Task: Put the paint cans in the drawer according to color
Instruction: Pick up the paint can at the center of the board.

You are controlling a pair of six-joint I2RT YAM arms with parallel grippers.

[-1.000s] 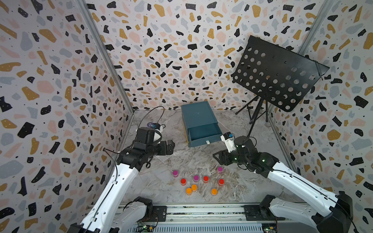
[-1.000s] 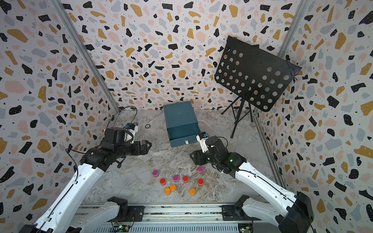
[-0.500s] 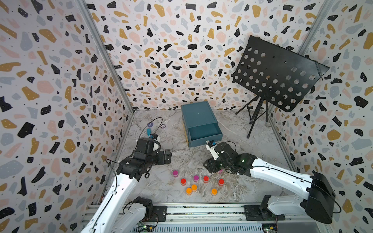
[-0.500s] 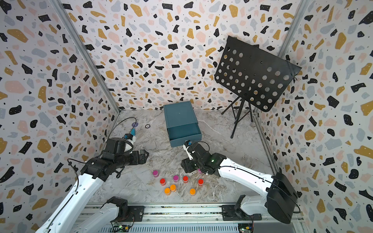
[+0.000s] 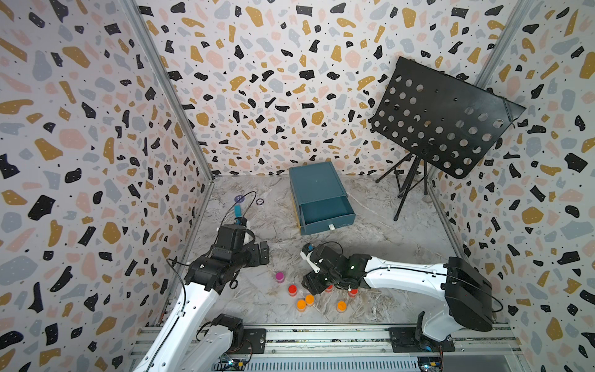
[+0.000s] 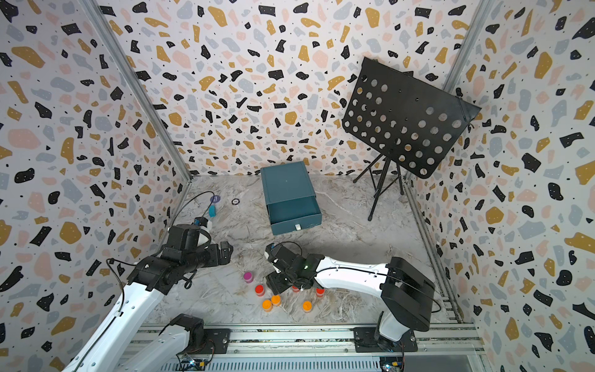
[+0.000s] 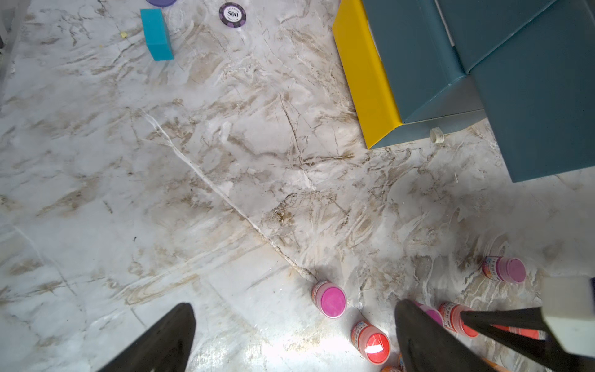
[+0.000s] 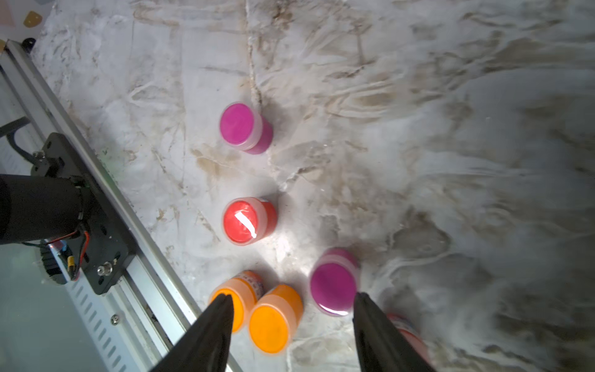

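Marble bench (image 5: pixel 386 244): the right tool (image 8: pixel 291 298), jaws apart and empty, has come from the open teal drawer (image 5: pixel 328 224) down over the paint cans (image 5: pixel 301 304), beside a magenta can (image 8: pixel 333 290). Left tool (image 7: pixel 293 304) hangs wide apart, empty. Picking probably begins.

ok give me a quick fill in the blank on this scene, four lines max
1. The pulled-out drawer is ___.
2. In the left wrist view the teal box has a ___ side wall.
3. The poker chip near the cyan block reads ___.
4. In the right wrist view the two paint cans nearest the rail have ___ tops.

Missing words: empty; yellow; 500; orange
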